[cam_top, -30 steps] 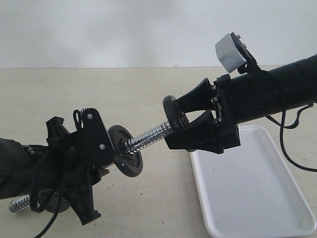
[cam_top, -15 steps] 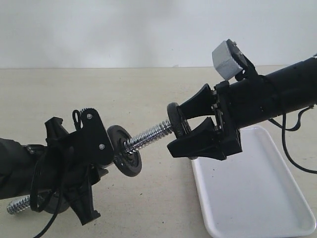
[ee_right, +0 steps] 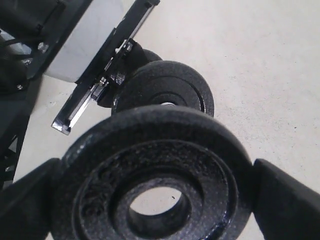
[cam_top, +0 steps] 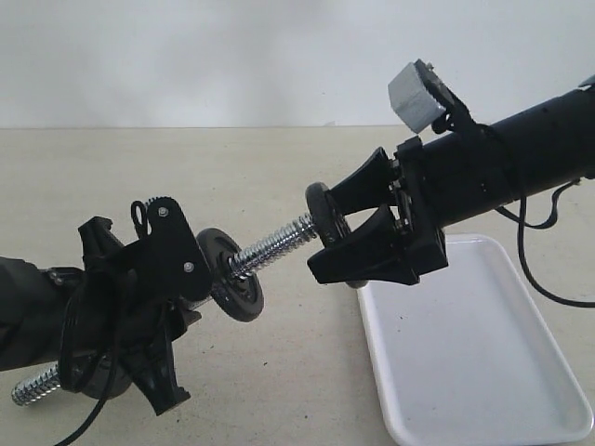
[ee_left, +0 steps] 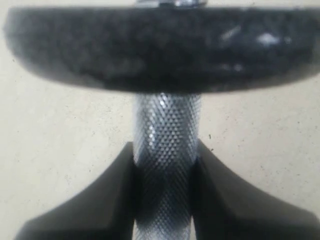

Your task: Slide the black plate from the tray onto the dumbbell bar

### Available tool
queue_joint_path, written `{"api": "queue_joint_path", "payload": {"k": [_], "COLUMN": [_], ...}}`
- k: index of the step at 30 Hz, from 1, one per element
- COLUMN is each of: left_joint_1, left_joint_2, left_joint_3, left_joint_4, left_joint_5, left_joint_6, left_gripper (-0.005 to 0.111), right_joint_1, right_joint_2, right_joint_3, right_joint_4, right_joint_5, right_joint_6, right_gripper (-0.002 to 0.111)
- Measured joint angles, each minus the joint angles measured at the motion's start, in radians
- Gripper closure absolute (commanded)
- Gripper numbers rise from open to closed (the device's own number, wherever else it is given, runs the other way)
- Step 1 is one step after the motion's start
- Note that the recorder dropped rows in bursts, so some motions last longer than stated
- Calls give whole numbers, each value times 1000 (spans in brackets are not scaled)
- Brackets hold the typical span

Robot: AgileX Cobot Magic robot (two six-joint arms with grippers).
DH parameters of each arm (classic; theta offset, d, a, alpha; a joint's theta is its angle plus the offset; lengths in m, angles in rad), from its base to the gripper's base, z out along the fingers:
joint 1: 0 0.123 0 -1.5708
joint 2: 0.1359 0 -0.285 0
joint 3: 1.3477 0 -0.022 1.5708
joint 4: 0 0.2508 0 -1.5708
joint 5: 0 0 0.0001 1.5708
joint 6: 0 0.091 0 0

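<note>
Since half a second ago your right gripper (cam_top: 325, 230) has lifted slightly and shifted left, its arm tilting more steeply, and the left arm has drifted a little up and left. Nearest you, the white tray (cam_top: 483, 390) lies on a pale beige table (cam_top: 232, 167), with a plain light wall (cam_top: 186, 56) behind.

The tip of the dumbbell bar (cam_top: 274, 246) is hidden behind the black plate (cam_top: 319, 203), so you cannot tell from outside whether it has entered the hole. From the right wrist, pale table shows through that hole. The left arm's housing hides the bar's middle.

The left gripper (ee_left: 165, 165) is clamped on the knurled grip and holds the bar slanting up to the right, with a second plate (cam_top: 231, 276) on it just past the fingers. The right gripper reaches in above the tray's far left corner and pinches the black plate by its rim, clear of the tray, at the bar's threaded end.
</note>
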Motion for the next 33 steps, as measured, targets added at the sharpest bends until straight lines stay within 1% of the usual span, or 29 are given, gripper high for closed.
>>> {"api": "queue_joint_path", "payload": {"k": [7,17,33], "left_joint_1": [0,0,0], "left_joint_2": [0,0,0], "left_joint_3": [0,0,0], "left_joint_4": [-1,-8,-22], "left_joint_5": [-2,-2,4], "left_joint_6": [-1,-4,51], "left_gripper": [102,102,102], "right_joint_1": [0,2,2], "right_joint_2": [1,1,1], "right_joint_3": [-17,-17,-17], "right_joint_4": [-6,-6,-32], "right_joint_5": [8,-51,-64], "right_joint_6": [19,26,26], "right_gripper": [108,108,108]}}
